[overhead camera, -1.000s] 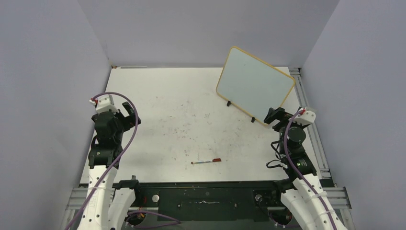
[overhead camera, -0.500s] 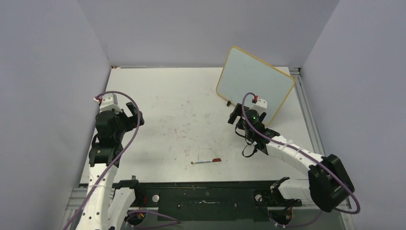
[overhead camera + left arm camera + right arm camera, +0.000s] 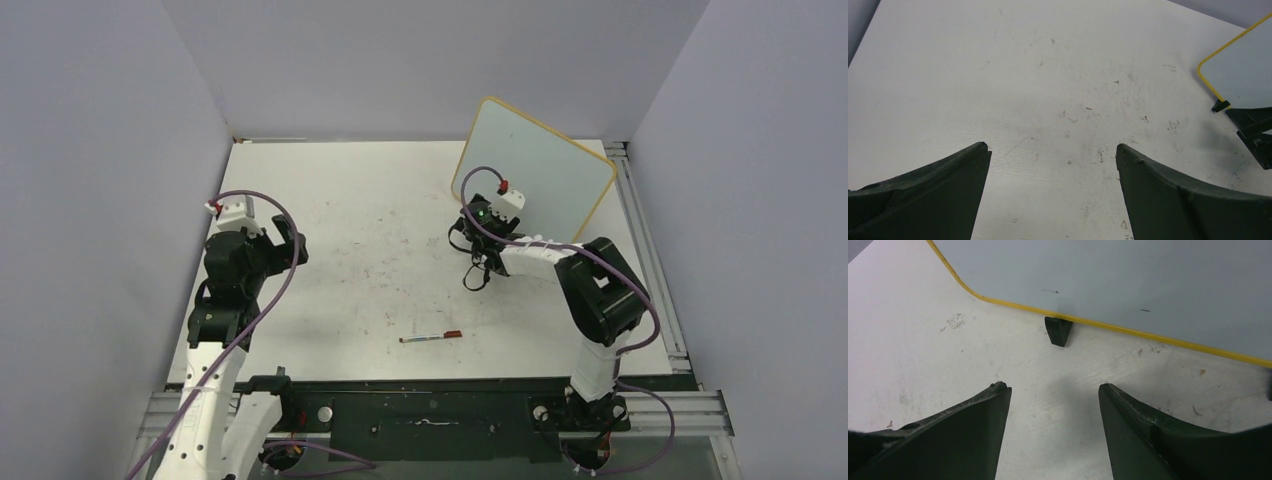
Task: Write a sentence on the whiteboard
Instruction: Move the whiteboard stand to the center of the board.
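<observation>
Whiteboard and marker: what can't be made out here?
- Top view: the whiteboard's feet, hidden behind the right arm.
- Top view: the marker, too small to tell whether it is capped.
- Right wrist view: most of the board, cut off top and right; tiny dark marks on it, too small to read.
- Left wrist view: all but one board corner, past the right edge.

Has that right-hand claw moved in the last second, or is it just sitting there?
Yes. The right gripper swung leftward along the whiteboard's lower edge, from its right corner to its left foot; the board stayed put.
</observation>
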Robot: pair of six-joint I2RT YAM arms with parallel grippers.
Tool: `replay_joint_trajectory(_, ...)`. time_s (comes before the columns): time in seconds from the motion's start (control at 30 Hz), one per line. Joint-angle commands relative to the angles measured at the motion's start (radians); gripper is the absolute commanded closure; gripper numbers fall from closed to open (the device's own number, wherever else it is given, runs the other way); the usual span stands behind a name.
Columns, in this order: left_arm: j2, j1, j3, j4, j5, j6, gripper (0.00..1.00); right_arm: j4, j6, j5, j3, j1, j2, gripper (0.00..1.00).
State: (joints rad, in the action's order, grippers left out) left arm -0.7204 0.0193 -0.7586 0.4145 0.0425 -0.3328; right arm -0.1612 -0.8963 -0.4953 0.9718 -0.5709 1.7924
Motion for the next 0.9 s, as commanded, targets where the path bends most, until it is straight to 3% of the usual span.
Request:
replay_joint_trajectory(0.0,0.005,0.016,-0.020,-0.040,-0.008,0.015,0.04,-0.002,-0.080,-0.086,0.109,-0.004,0.081,0.37)
replay_joint_trajectory(0.17,0.001,0.023,-0.023,-0.039,-0.005,0.021,0.04,0.006,-0.135,-0.134,0.153,0.000,0.157,0.48)
replay_joint_trajectory(0.87,0.000,0.044,-0.028,-0.033,0.014,0.025,0.04,0.046,-0.078,-0.157,0.303,0.059,0.336,0.54)
